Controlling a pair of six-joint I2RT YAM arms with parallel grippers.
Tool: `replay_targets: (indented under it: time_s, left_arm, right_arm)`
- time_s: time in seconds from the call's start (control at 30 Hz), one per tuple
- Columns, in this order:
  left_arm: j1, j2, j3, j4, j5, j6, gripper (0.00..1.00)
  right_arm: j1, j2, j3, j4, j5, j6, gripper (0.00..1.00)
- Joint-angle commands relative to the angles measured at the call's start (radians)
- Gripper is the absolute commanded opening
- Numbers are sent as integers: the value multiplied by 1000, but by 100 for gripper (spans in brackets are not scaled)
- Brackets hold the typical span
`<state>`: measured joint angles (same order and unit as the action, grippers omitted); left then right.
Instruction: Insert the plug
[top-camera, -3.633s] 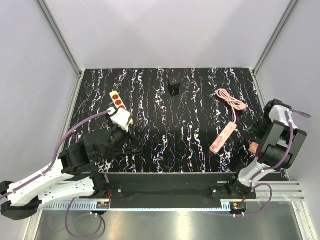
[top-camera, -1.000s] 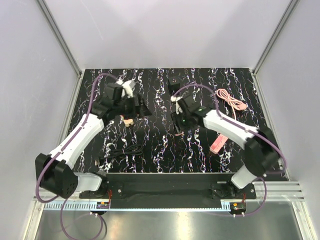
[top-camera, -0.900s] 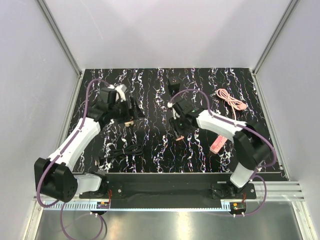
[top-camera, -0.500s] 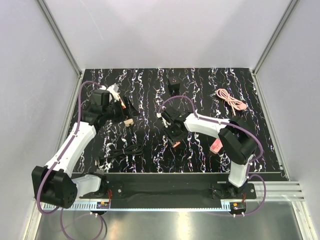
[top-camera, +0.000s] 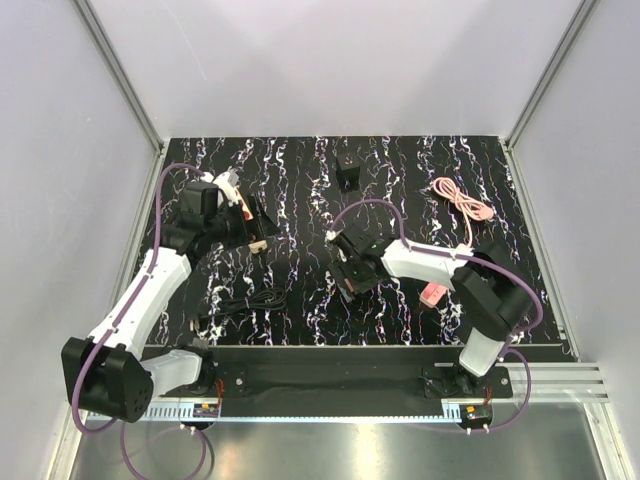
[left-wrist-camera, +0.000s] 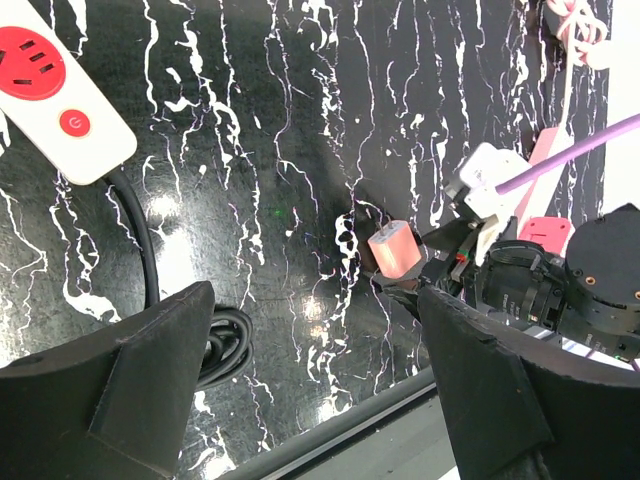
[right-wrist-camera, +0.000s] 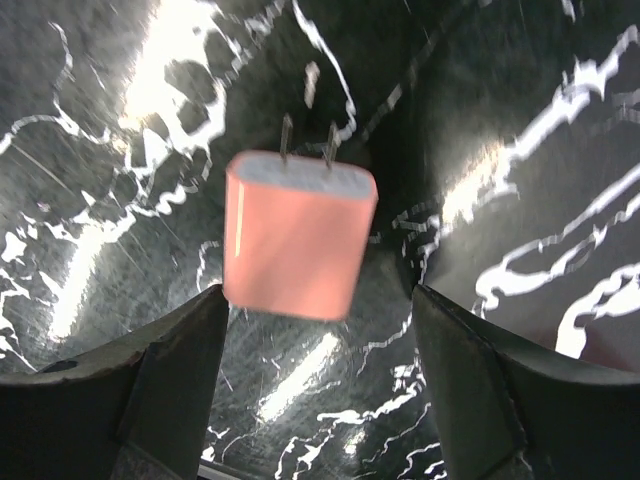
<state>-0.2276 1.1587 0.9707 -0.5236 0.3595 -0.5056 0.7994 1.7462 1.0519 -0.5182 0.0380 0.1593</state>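
Pointing away fr R tool (right-wrist-camera: 315, 300) — plug (right-wrist-camera: 298, 235) prongs | long axis same

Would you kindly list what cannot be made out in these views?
- Pink plug: blurred in the right wrist view, so whether the right gripper touches it is unclear; not discernible near that gripper from above.
- Power strip: cut off at the left wrist view's top-left edge; mostly under the left arm from above.
- Small black object, top view: too small to identify.
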Motion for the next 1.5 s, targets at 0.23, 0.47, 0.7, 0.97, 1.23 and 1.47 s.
replay_targets:
  time_s: [0.23,0.47,0.7,0.97,1.23,1.47]
  left_arm:
    - [4,-34,0,42,53,12,89]
    - [4,-50,-23,42,55,9,89]
    - [4,-33,-27,43,143,68,86]
    - [-165,82,8,19,220,116,85]
    - [-256,162,33,86,297,36,83]
    - [-291,229,30,157,311,-43,83]
  right_arm:
    - [9,-31,-90,171,14,144,73]
    - [11,-17,-118,260,23,187,69]
    - [18,-49,-127,245,39,175,14]
    - [24,-356,-125,208,-131,43,0]
    - [52,-496,-181,297,-202,13,0]
    - [78,-514,-171,303,-187,-1,0]
